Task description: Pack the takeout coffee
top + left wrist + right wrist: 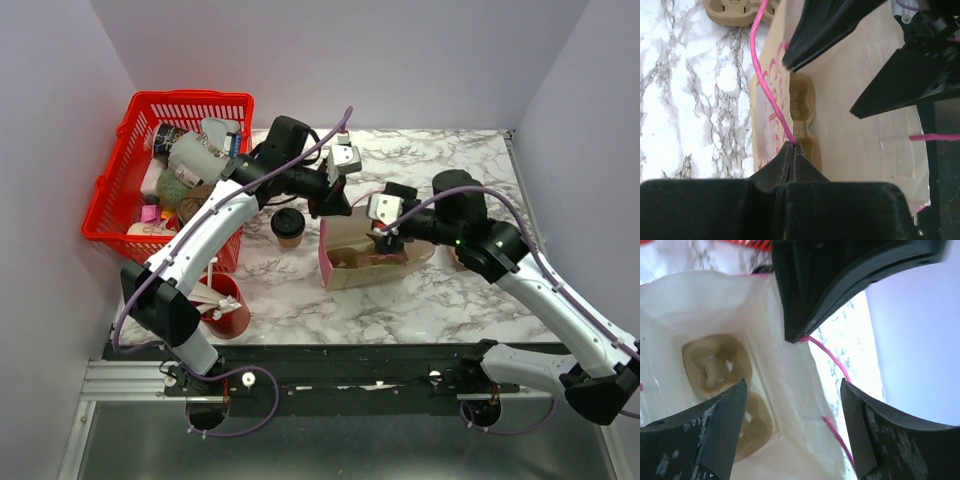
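From above, the takeout coffee (288, 227), a small kraft paper cup under a round black lid, stands upright near the middle of the marble-patterned worktop (450, 290). Its long axis is vertical and its lid faces up. It stands apart from the pink-edged side of a tan paper bag (365, 255). The left gripper (326, 200) and right gripper (384, 232) crowd the bag's mouth and hide part of its opening. A red mesh basket (120, 170) of jumbled items sits at the far left corner, and the left arm partly covers a red cup (230, 315) at the near edge. In the left wrist view the left gripper (792, 147) is closed, pinching a thin pink cord (765, 80) of the bag; a moulded pulp carrier (802, 112) lies inside, half hidden. In the right wrist view the right gripper (792, 385) has its 2 fingers spread, holding nothing, above the pale bag interior. The coffee is out of the left wrist view, but its lid just shows past the bag's edge in the right one.
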{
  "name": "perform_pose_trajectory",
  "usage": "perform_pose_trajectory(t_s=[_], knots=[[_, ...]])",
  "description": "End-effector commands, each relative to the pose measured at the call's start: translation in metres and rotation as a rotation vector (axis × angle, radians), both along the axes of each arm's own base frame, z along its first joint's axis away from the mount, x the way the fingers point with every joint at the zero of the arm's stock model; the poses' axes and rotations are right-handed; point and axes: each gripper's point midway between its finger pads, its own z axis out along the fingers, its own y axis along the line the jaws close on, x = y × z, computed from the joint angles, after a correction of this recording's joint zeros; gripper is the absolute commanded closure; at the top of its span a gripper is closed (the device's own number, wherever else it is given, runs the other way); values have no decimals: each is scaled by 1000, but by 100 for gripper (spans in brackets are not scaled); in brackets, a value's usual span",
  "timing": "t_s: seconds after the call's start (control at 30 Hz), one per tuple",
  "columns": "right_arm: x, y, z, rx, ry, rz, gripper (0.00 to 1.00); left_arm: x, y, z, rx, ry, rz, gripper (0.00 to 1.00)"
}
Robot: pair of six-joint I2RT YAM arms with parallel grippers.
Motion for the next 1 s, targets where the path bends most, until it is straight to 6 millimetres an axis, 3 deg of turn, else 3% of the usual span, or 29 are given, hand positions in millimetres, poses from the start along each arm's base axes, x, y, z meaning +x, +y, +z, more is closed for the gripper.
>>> perform_pose_trajectory(t_s=[0.0,0.07,0.17,0.2,0.3,0.43,0.47,0.6,0.8,0.97], knots=[[-9,-2,60,182,-67,-21,16,7,-4,39,-71,-166,28,100],[-3,-8,76,230,-81,-92,15,15,-8,57,-103,-233,40,100],[13,-26,123,352,-175,-242,14,22,-12,76,-115,-303,32,100],[19,-32,146,419,-236,-283,13,24,-12,78,-110,-314,31,100],[35,-61,179,531,-340,-462,7,16,-14,79,-89,-357,-16,100],[49,-80,172,571,-373,-572,7,-15,-15,55,0,-433,-126,100],[52,-86,167,576,-374,-606,8,-21,-13,32,43,-418,-153,100],[51,-98,159,610,-373,-654,9,-44,-13,-11,129,-463,-225,100],[52,-105,160,625,-371,-675,10,-49,-19,-4,103,-469,-192,100],[56,-104,182,655,-396,-673,10,-40,-24,37,-5,-385,-120,100]])
